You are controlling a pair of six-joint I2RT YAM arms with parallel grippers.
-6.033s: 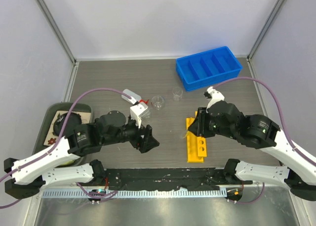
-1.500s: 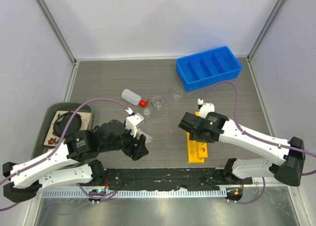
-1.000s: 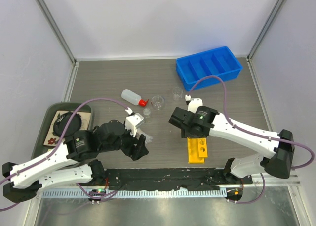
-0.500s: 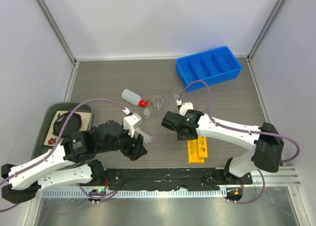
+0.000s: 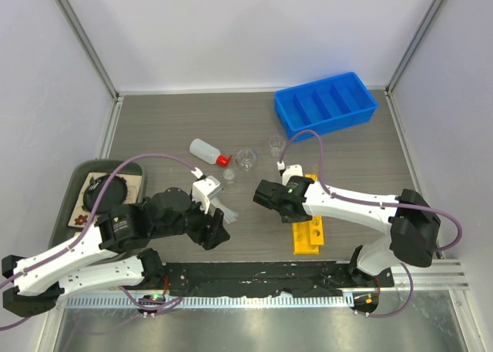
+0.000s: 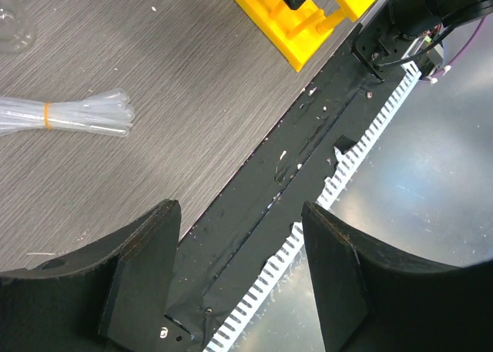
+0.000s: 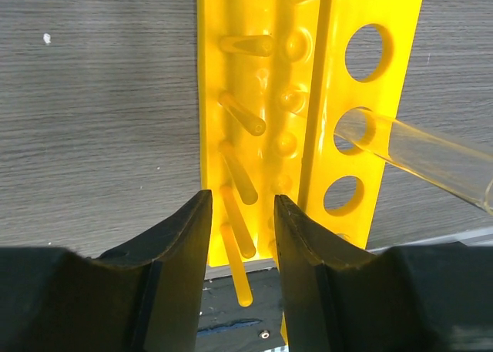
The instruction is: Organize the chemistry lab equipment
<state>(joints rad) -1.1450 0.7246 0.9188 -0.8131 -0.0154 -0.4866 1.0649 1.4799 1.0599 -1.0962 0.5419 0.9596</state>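
The yellow holed rack lies flat near the front edge, with a clear tube slanting through one of its holes. My right gripper hangs over the rack, jaws apart and empty. My left gripper is open and empty over the black front strip. A banded bundle of clear pipettes lies just beyond it. The white squeeze bottle with red nozzle lies on its side. Small glass beakers stand mid-table. The blue compartmented bin sits back right.
A dark green tray with its contents sits at the left edge beside my left arm. The black strip and a toothed rail run along the table's front edge. White walls close in the back and sides.
My left gripper has come down a little and drawn back slightly toward the front. My right wrist has swung left from the rack's right side to over its left.
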